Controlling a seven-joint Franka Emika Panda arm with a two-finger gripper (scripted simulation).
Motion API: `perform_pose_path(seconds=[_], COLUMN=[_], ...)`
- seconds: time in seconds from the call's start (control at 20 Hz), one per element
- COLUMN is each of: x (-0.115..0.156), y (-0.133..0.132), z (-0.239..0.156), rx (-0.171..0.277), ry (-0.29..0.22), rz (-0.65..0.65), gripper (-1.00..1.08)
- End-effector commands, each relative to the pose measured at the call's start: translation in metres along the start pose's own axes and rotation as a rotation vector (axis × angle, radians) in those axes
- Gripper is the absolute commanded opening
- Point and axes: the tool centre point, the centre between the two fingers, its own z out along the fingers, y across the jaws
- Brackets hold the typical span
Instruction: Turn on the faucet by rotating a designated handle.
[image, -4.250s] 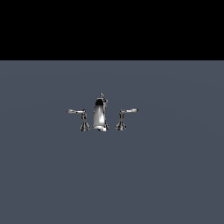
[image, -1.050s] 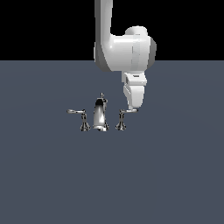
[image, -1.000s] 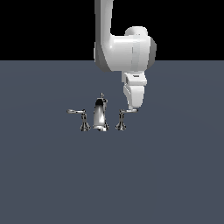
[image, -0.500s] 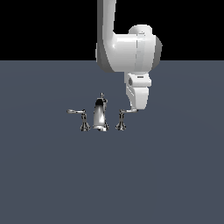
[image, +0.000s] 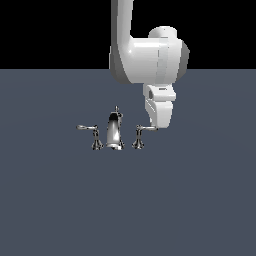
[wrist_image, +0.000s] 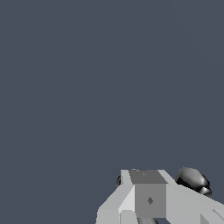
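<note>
The chrome faucet (image: 115, 131) stands on the grey floor, with a tall spout in the middle and a low lever handle on each side. The handle (image: 140, 136) on the exterior view's right has a thin bright arm pointing right. My gripper (image: 159, 127) hangs straight down at the tip of that arm and seems to touch it. Its fingers look pressed together, with nothing held between them. In the wrist view the gripper (wrist_image: 148, 188) fills the lower edge. A dark rounded chrome part (wrist_image: 194, 180) shows just beside it; which piece it is I cannot tell.
The twin handle (image: 93, 136) stands on the exterior view's left of the spout. The flat grey floor (image: 128, 210) runs all around the faucet. My white arm (image: 150, 60) comes down from above, right of the spout.
The arm was not in view 4.2 s ago. Over the last second the hand has shifted a little right and down beside the right handle. The lever arm shows no clear turn.
</note>
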Motion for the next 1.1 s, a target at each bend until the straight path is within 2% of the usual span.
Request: perform_pose_path(seconds=[0.0, 0.65, 0.75, 1.05], x=[-0.002, -0.009, -0.005, -0.030], y=[0.009, 0.052, 0.048, 0.060], z=[0.000, -0.001, 0.000, 0.000], rx=[-0.006, -0.013, -0.010, -0.012], ry=[-0.001, 0.001, 0.002, 0.001], rz=[0.001, 0.009, 0.014, 0.012], gripper=[-1.00, -1.00, -1.00, -1.00])
